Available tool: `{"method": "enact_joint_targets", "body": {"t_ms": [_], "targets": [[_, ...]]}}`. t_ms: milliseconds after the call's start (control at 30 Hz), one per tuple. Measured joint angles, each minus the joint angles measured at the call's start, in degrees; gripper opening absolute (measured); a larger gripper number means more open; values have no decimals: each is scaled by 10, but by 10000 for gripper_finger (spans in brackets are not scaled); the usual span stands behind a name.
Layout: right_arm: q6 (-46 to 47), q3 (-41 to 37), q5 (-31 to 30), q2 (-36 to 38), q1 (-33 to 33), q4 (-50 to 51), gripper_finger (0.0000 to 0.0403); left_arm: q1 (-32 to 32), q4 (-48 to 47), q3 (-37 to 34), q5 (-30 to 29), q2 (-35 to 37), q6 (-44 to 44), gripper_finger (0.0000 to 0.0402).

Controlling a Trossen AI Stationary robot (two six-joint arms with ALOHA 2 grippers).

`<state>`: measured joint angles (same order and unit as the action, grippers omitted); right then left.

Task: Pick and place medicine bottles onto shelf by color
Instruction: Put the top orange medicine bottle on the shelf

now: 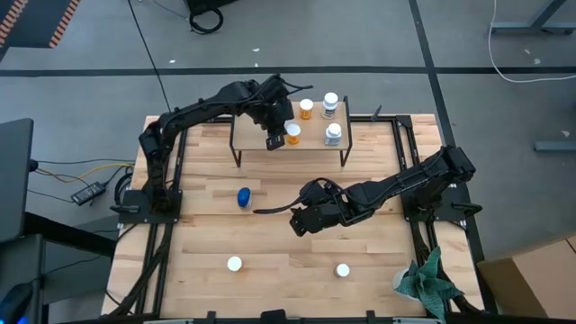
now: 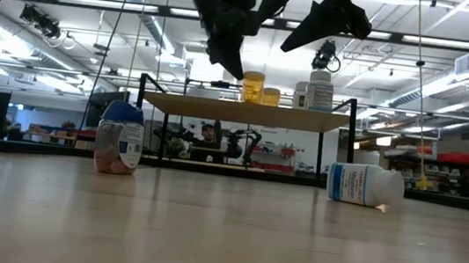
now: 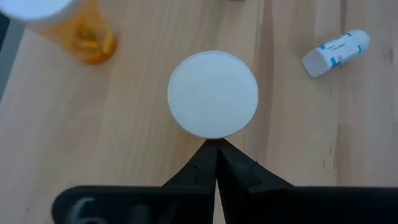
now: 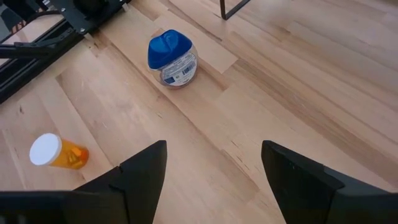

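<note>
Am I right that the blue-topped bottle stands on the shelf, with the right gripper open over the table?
Not quite. The blue-topped bottle stands on the table, in front of the shelf, not on it; the high view shows this. The rest holds: the right gripper is open over the table.

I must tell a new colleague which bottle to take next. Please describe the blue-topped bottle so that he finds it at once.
Start at the shelf, the small wooden board on black legs at the far side of the table. On the tabletop before its left legs stands the blue-topped bottle. It alone has a blue cap and a squat, rounded clear body; the other bottles have white caps.
</note>
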<state>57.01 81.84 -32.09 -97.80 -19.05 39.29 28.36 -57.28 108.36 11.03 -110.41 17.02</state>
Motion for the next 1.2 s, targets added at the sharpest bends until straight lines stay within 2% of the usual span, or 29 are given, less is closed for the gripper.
{"method": "enact_joint_targets", "body": {"t_ms": [233, 500, 733, 967, 1200], "targets": [[0, 0, 0, 0, 0, 0, 271, -6, 17, 0, 4, 0, 1, 4], [7, 0, 0, 0, 0, 0, 271, -13, 32, 0, 9, 0, -2, 16], [7, 0, 0, 0, 0, 0, 271, -13, 28, 0, 8, 0, -14, 4], [18, 0, 0, 0, 0, 0, 271, -12, 13, 0, -24, 0, -8, 14], [18, 0, 0, 0, 0, 0, 271, -11, 18, 0, -31, -13, 15, 4]]}}
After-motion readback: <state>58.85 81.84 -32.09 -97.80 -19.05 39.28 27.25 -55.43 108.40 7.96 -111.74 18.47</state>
